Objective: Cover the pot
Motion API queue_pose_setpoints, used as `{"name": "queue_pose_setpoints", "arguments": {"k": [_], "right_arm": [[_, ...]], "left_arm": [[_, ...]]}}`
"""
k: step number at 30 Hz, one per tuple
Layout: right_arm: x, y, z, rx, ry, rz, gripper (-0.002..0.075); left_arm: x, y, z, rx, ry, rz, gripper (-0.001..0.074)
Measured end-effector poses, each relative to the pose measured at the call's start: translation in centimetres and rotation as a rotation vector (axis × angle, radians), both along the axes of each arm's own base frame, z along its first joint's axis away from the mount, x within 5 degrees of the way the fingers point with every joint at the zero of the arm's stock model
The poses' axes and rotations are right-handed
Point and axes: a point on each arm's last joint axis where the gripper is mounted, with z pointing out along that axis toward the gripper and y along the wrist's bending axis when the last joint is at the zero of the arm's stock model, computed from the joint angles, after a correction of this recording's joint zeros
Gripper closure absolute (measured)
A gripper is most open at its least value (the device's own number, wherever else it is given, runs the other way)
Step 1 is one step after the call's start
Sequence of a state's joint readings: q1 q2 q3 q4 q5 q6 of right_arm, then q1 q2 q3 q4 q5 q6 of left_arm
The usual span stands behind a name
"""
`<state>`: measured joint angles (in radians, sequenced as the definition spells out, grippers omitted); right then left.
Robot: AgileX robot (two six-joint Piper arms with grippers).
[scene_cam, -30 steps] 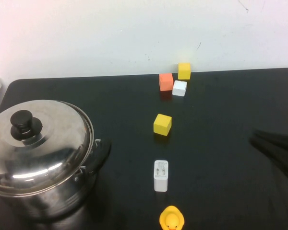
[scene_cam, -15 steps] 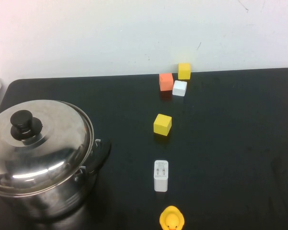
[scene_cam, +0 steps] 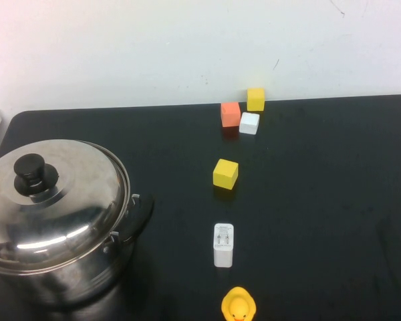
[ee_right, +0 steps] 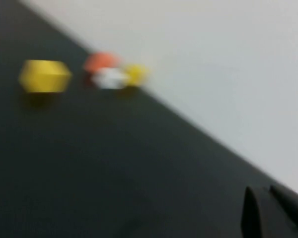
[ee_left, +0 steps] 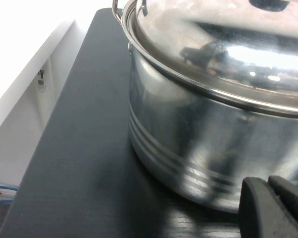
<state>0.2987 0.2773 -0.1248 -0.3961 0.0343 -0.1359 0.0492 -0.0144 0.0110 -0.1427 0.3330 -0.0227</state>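
The large steel pot [scene_cam: 63,271] stands at the table's left front, with its domed steel lid [scene_cam: 60,207] and black knob [scene_cam: 31,172] resting on top. A black side handle [scene_cam: 139,214] points right. Neither gripper shows in the high view. In the left wrist view my left gripper [ee_left: 268,182] is shut and empty, high above the table, in front of the pot. In the right wrist view my right gripper [ee_right: 262,193] is shut and empty above the bare black table, far from the pot.
A yellow cube [scene_cam: 225,173] lies mid-table. An orange cube [scene_cam: 230,113], a white cube [scene_cam: 249,123] and a second yellow cube [scene_cam: 255,99] sit by the back wall. A white charger [scene_cam: 223,245] and a yellow rubber duck [scene_cam: 238,305] are at the front. The table's left edge [ee_left: 64,99] runs near the pot.
The right arm, seen blurred at the right edge of the high view a second ago, has left that view. The pot and lid have not moved.
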Motion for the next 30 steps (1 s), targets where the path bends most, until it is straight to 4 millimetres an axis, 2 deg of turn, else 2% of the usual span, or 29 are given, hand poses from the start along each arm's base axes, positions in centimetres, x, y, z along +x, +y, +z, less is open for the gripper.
{"name": "queue_pose_setpoints", "arguments": {"k": [6,9,15,20,26,30], "right_arm": [[-1.5,-2.2,-2.0,0.03,-0.117,-0.286,0.0714],[-1.9,-2.6,-2.7,0.065,-0.143,-0.364,0.0714],[-2.0,-2.7,-3.1,0.162,-0.133,-0.379,0.0714],[-2.0,-2.5,-3.6,0.101,-0.083,-0.356,0.0714],[-2.2,-1.9,-4.8,0.218,0.076,-0.278,0.0714],[-2.3,-1.9,-5.5,0.286,0.17,-0.295,0.0714]], "left_arm": [[0.0,0.0,0.0,0.0,0.0,0.0,0.0737],[0.0,0.0,0.0,0.0,0.0,0.0,0.0737],[0.0,0.0,0.0,0.0,0.0,0.0,0.0737],[0.0,0.0,0.0,0.0,0.0,0.0,0.0737],[0.0,0.0,0.0,0.0,0.0,0.0,0.0737],[0.0,0.0,0.0,0.0,0.0,0.0,0.0737]]}}
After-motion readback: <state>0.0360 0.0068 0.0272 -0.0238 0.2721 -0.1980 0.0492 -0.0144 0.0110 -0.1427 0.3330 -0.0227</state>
